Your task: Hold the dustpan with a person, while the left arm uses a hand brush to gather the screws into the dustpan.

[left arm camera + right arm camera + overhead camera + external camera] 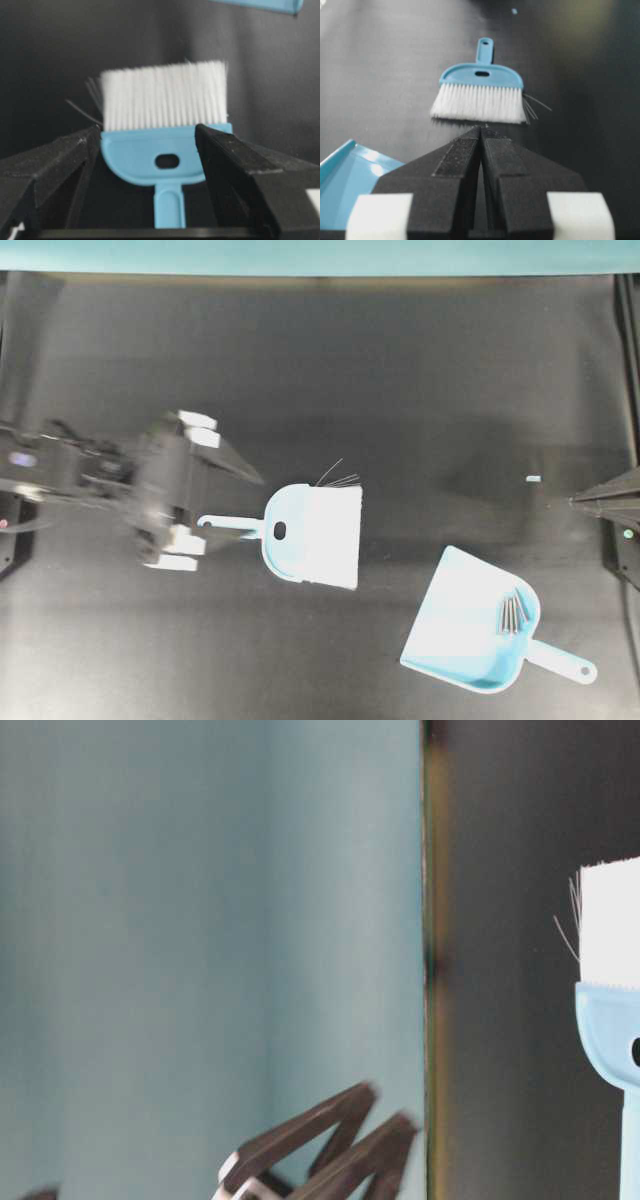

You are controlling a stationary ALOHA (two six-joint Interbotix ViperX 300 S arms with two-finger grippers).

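While the left pincer gapes empty, the hand brush lies seemingly just beyond it.

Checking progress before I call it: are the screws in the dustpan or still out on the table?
In: the screws lie bunched inside the dustpan.

We find the left arm lying level across the nine o'clock side of the overhead view, its outline blurred. The left gripper points toward three o'clock, its two fingers spread wide with nothing clamped between them. At the three o'clock edge we note the right gripper, pointing toward nine o'clock; its own wrist view shows the tips pressed together, holding nothing.
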